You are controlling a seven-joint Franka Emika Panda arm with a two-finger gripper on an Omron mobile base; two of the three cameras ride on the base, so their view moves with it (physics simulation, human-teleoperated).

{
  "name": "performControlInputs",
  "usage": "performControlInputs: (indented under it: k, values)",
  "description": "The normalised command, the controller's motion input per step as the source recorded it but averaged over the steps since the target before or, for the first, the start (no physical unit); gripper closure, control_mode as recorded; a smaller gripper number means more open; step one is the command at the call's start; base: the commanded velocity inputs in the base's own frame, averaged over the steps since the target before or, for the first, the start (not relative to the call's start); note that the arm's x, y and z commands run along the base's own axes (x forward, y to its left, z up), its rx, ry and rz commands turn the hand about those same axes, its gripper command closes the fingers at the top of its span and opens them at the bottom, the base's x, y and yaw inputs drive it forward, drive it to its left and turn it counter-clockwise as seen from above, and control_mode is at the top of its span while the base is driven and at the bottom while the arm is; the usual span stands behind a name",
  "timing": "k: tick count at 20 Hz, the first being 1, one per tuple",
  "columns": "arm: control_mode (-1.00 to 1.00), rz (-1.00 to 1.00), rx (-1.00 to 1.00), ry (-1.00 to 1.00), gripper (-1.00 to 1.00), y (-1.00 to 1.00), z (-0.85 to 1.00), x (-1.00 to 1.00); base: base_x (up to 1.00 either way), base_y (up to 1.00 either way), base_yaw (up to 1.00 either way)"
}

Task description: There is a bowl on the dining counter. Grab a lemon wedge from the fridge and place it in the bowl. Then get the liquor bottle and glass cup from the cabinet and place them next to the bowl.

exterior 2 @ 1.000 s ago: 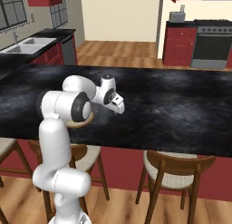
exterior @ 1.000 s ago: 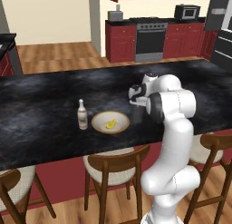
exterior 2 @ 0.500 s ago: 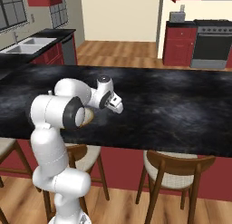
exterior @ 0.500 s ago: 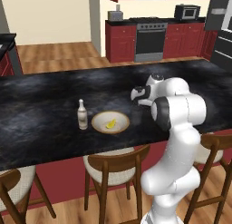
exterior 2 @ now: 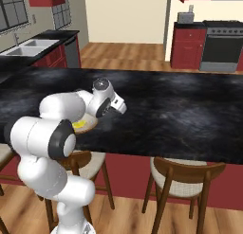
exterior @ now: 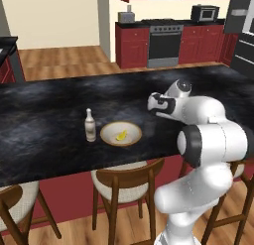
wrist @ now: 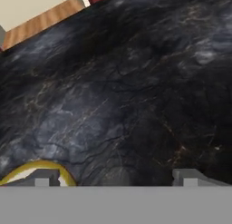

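Swinging round since a second ago, the arm's elbow now sits nearer the base, while the gripper [exterior: 155, 105] hovers low over the dining counter [exterior: 49, 115] at the bowl's three o'clock, jaws spread wide and holding nothing. Glossy black stone with grey veining lies beneath it. The bowl [exterior: 121, 134], round, shallow, tan-rimmed, holds the small yellow lemon wedge [exterior: 121, 136]; the pale, narrow-necked liquor bottle [exterior: 90, 126] stands at its nine o'clock. The cup step looks just done or still pending.
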Motion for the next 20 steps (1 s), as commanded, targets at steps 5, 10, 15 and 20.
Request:
performControlInputs:
  k: [5, 10, 15, 20]
  values:
    - [-1.00, 0.00, 0.00, -0.08, -1.00, 0.00, 1.00, -0.63, 0.00, 0.00, 0.00]
    - [-1.00, 0.00, 0.00, 0.00, -1.00, 0.01, 0.86, -0.95, 0.00, 0.00, 0.00]
    - [-1.00, 0.00, -0.04, 0.06, -1.00, 0.16, 0.52, -1.00, 0.00, 0.00, 0.00]
    - [-1.00, 0.02, -0.05, 0.12, -1.00, 0.35, 0.33, -0.98, 0.00, 0.00, 0.00]
